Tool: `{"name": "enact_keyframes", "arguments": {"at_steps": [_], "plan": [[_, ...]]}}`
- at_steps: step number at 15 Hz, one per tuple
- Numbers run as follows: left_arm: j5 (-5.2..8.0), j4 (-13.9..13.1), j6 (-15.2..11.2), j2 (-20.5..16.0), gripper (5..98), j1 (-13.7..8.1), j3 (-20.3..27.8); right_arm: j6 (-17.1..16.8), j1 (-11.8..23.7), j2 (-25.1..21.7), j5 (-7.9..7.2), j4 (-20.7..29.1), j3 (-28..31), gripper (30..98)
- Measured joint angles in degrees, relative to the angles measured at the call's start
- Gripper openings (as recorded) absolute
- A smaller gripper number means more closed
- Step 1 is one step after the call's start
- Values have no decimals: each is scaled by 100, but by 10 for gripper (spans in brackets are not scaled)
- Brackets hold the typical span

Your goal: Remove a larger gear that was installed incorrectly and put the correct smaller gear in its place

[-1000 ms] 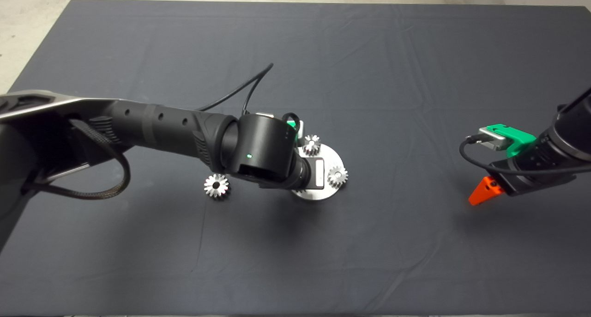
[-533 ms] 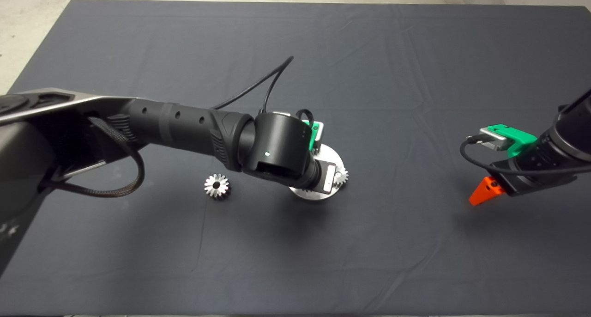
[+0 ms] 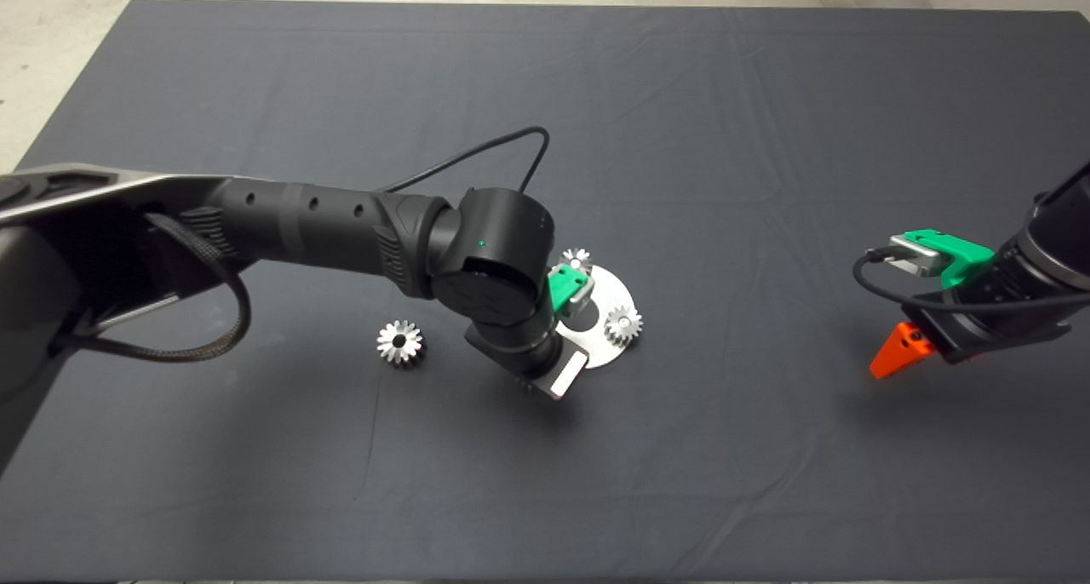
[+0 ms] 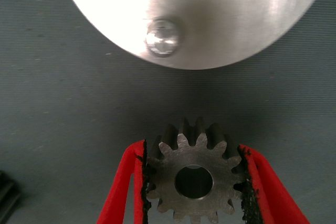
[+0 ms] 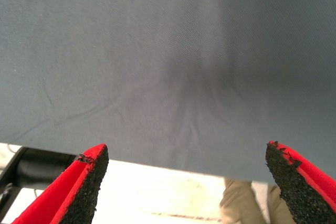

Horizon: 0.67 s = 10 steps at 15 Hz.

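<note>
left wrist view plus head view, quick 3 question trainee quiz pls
1. True or false: the left gripper is shut on a small gear.
2. How many gears show on the plate in the head view? A one, B two, C three.
3. Fill in: the big gear lies on the ___, apart from the plate.

Key: 1 true. 2 B. 3 mat.
</note>
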Motion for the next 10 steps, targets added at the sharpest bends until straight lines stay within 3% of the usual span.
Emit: {"name": "enact_keyframes", "arguments": {"at_steps": [2,6,7,10], "plan": [[-5,-134,75,3,304,-348,-74,16,84,-93,6,85,-73,792],[-10,-497,310,17,304,-1664,-371,11,91,-254,5,126,-282,792],[-11,-601,472,58,304,-1794,-558,7,89,-317,5,132,-297,792],[-13,-1319,1114,224,304,-1722,-1014,-55,77,-429,-4,145,-394,792]]}}
